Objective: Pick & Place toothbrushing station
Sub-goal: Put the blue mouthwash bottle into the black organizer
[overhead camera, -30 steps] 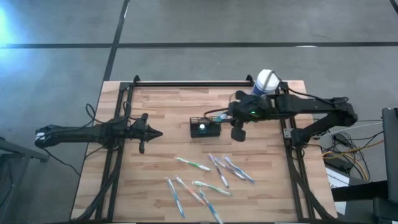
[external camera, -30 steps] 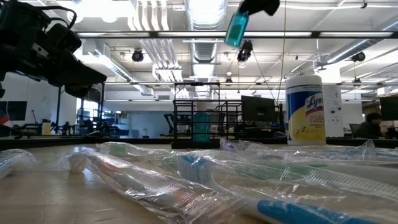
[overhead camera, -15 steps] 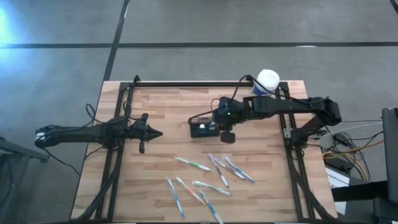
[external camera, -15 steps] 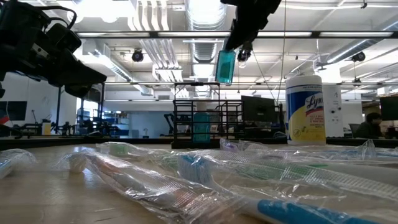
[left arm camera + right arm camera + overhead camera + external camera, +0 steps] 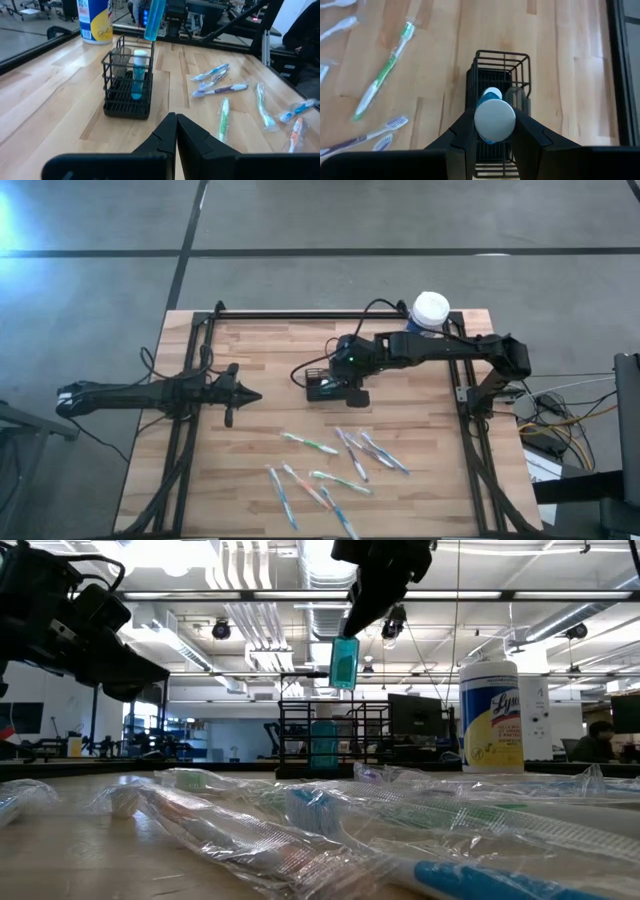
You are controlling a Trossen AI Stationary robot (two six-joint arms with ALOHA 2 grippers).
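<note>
The toothbrushing station is a small black wire holder standing on the wooden table near its middle, also seen in the low view and in the high view. A teal tube with a white cap stands upright in one compartment. My right gripper hovers over the station, shut on a second teal tube. My left gripper is shut on nothing, low at the table's left. My right gripper pinches the teal tube between its two fingers at the tube's upper, white round end. The fingers slant down from the table's right side. The tube hangs below them, roughly upright and lifted clear above the station.
A white-lidded canister with a yellow label stands at the far right edge. Several wrapped toothbrushes lie scattered on the near half of the table. Black rails run along the table's sides.
My right gripper has carried the teal tube toward the table's left edge and down, from beside the station to over it, rolling a little on the way. The tube has stayed hanging in the hold and now sits just above the station's top.
</note>
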